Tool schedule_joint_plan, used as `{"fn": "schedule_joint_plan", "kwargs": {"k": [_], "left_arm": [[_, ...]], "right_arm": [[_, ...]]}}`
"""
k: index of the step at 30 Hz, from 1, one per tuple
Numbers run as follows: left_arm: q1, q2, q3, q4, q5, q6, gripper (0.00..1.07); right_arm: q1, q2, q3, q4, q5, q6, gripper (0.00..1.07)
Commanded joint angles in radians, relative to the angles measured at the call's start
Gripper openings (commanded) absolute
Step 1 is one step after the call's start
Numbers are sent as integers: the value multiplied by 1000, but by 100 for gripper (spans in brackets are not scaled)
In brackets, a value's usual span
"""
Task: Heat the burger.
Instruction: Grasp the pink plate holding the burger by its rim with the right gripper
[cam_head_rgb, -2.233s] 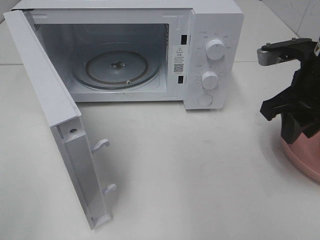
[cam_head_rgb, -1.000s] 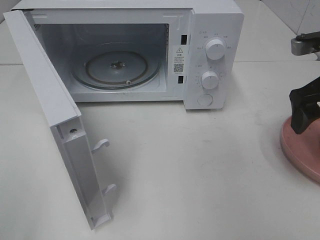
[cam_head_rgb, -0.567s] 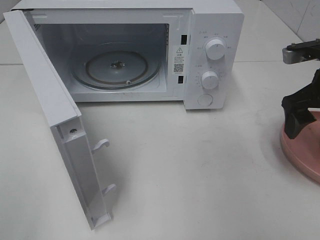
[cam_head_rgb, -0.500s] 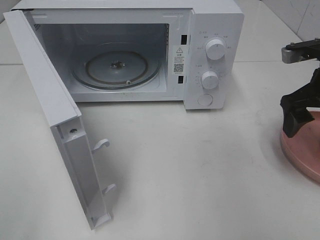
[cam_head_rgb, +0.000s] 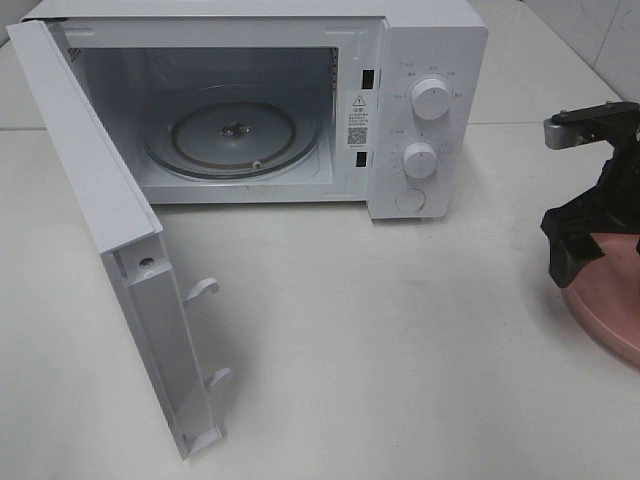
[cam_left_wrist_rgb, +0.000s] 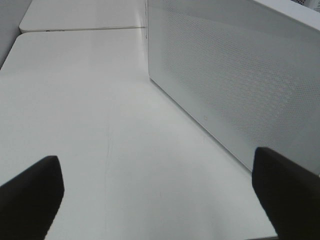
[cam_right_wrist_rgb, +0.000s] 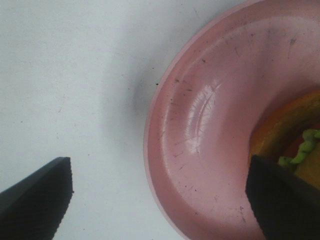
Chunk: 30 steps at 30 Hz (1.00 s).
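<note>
White table (cam_head_rgb: 400, 350); microwave (cam_head_rgb: 420, 60) on the far side, door (cam_head_rgb: 100, 200) open. Pink plate (cam_head_rgb: 610, 320) at the right edge carries the burger (cam_right_wrist_rgb: 295, 127), partly seen and apparently right of the right gripper (cam_right_wrist_rgb: 160, 200). That gripper hangs spread wide and empty over the plate's left rim. Left gripper (cam_left_wrist_rgb: 159, 200): spread wide, empty, beside the microwave. Right arm is nearer.

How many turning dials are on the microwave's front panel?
2: upper dial high on the control panel, lower dial directly beneath it. A flat round button sits below both; none seem hidden.
</note>
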Motion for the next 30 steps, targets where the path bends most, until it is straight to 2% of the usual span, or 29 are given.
{"fn": "schedule_joint_plan", "kwargs": {"k": [1,30], "left_arm": [[-5,-19,3,-1,-4,0,96],[-5,-19,3,-1,-4,0,96]], "right_arm": [[-3,34,6,-13,-22,25,87],[-3,217,6,-73,-129,81,85]]}}
